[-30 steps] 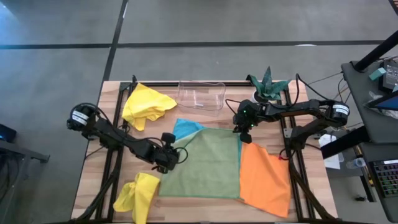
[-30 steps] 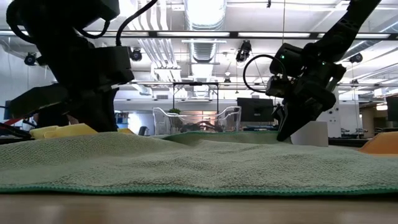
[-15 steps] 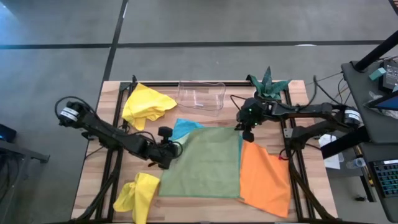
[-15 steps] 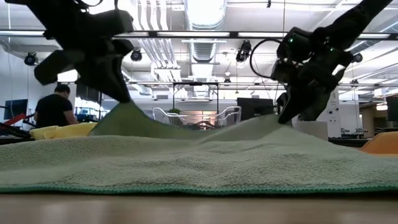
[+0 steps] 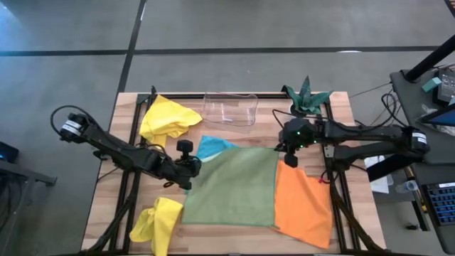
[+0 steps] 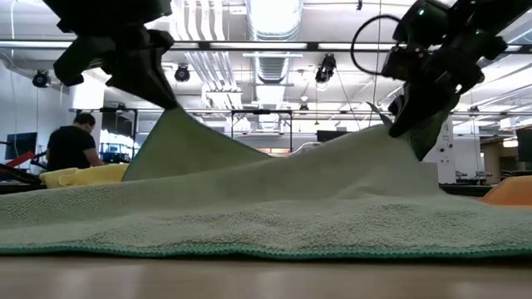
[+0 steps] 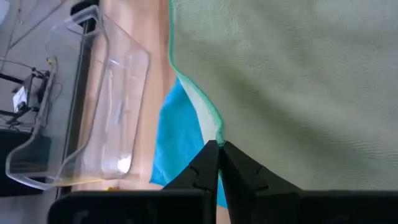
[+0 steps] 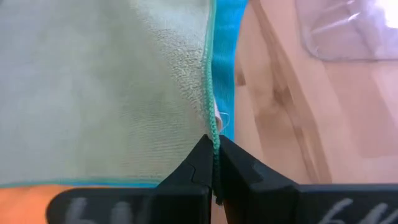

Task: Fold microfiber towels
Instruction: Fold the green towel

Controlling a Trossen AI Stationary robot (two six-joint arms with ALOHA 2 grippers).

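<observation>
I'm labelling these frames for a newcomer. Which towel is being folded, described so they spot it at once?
On the wooden table, look at the middle: the sage green towel lies between the left pincer and right pincer. Each grips a far corner, lifted; the orange towel beside it lies flat.

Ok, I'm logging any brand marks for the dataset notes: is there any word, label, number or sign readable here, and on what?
None can be read.
Sage green towel, pinched at its far corners by the left pincer and right pincer: plain, no readable tag.
Clear plastic tray: no print visible.
Room screens behind the table in the low view: too blurred to read.
</observation>
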